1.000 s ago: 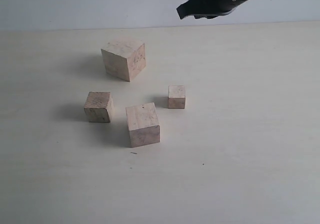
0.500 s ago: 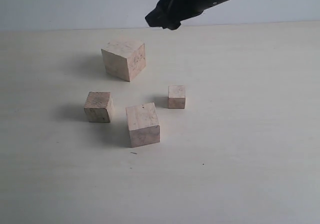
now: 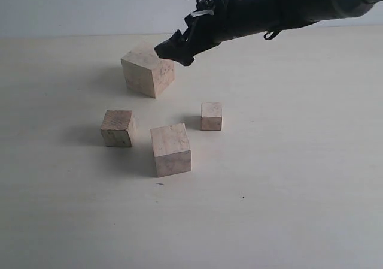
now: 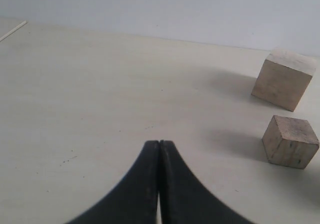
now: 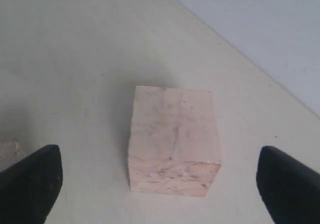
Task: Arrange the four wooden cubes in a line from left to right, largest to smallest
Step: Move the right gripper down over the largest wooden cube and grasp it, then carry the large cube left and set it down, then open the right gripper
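Four pale wooden cubes sit on the table. The largest cube (image 3: 148,70) (image 5: 172,139) (image 4: 283,79) is farthest back. A second-largest cube (image 3: 171,149) lies nearest the front, a smaller cube (image 3: 117,127) (image 4: 290,141) to its left and the smallest cube (image 3: 211,115) to its right. My right gripper (image 3: 173,51) (image 5: 160,184) hovers open just above the largest cube's right edge, fingers spread wider than the cube. My left gripper (image 4: 159,144) is shut and empty, well above bare table left of the cubes; the exterior view does not show it.
The pale table (image 3: 287,179) stretches wide around the cubes, ending at a light wall (image 3: 90,5) behind. The right arm (image 3: 281,8) reaches in from the upper right above the table's back edge.
The right arm has swung in from the top right, leftward and down, until its gripper hangs over the largest cube. The cubes have not moved.
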`<state>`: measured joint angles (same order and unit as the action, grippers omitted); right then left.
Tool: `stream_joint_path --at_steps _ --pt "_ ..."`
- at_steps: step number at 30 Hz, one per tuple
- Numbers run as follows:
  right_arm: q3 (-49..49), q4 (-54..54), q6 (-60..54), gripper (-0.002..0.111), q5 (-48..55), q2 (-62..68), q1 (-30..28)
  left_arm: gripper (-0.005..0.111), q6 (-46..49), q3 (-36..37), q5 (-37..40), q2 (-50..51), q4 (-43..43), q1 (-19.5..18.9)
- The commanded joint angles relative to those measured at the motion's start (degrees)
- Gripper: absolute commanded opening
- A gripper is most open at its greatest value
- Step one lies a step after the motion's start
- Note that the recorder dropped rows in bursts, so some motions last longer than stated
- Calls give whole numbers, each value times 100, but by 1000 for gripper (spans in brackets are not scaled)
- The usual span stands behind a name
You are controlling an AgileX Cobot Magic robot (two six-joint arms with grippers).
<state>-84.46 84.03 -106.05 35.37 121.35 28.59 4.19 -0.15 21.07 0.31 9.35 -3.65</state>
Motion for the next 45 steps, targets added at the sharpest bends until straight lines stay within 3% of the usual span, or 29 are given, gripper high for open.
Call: stream_joint_path --at_steps 1,9,15,23,41,43,45 --pt "-364 131 -467 103 159 327 70 0 2 15 -41 -31 31 28" --pt "-1152 293 -102 103 198 1024 75 0 2 15 -41 -31 31 28" --pt "-1589 293 -32 103 -151 1386 433 0 2 15 -41 -31 31 28" --pt "-1710 293 -32 103 -1203 1460 636 0 2 15 -41 -31 31 28" --pt "-1710 229 413 102 -1112 1852 636 0 2 15 -41 -31 31 28" --pt "-1710 229 413 97 -1112 1852 636 0 2 15 -41 -31 31 28" --pt "-1710 229 471 82 -1112 1852 636 0 2 15 -41 -31 31 28"
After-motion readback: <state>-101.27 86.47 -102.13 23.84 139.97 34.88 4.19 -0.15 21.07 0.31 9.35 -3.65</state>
